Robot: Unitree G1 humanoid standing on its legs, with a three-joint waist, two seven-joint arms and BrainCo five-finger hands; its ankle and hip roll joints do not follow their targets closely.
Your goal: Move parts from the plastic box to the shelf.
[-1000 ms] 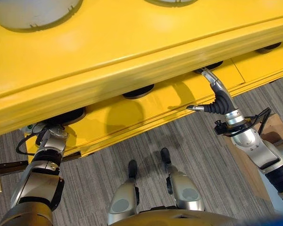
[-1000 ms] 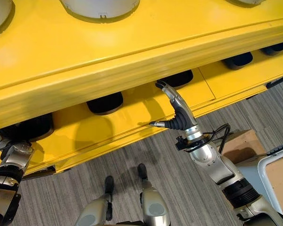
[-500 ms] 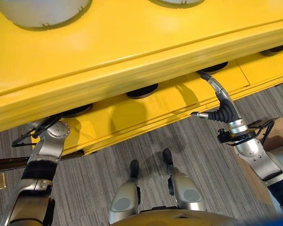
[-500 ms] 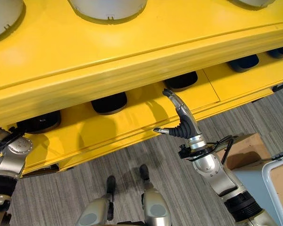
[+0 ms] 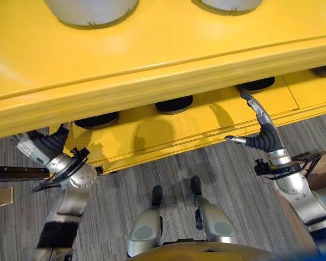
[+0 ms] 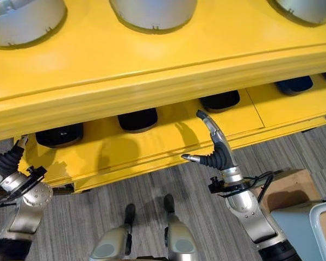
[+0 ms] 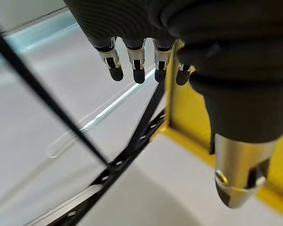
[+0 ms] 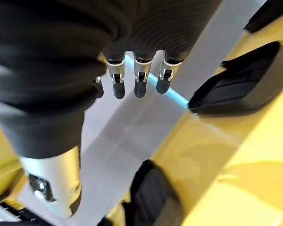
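Against half a second ago the whole view has shifted, so more of the pale grey round parts (image 6: 152, 11) on the top tier now shows; the left hand (image 5: 46, 145), then lower down, now sits higher, partly hidden under the shelf's edge, at the lower left of the frame, by the left end of the yellow shelf (image 5: 152, 81); its fingers (image 7: 137, 63) hang straight and relaxed in the left wrist view and hold nothing; the right hand (image 5: 262, 136) keeps its pose at the right of the frame, fingers straight and thumb spread, empty, over the front lip of the lower tier (image 5: 152, 136); that tier holds a row of black parts (image 6: 137, 119), low, smooth and rounded, set apart from one another, two of them close past the right hand's fingertips in its wrist view; the top tier carries the grey parts, broad cylinders with a matt finish; the shelf itself is glossy yellow with a rounded front edge; the plastic box (image 6: 309, 225), grey-blue with a pale rim, shows at the lower right corner of the right eye view, what lies in it too cut off to tell; a brown cardboard box (image 6: 282, 187) stands just beside it on the grey striped carpet (image 5: 125, 179).
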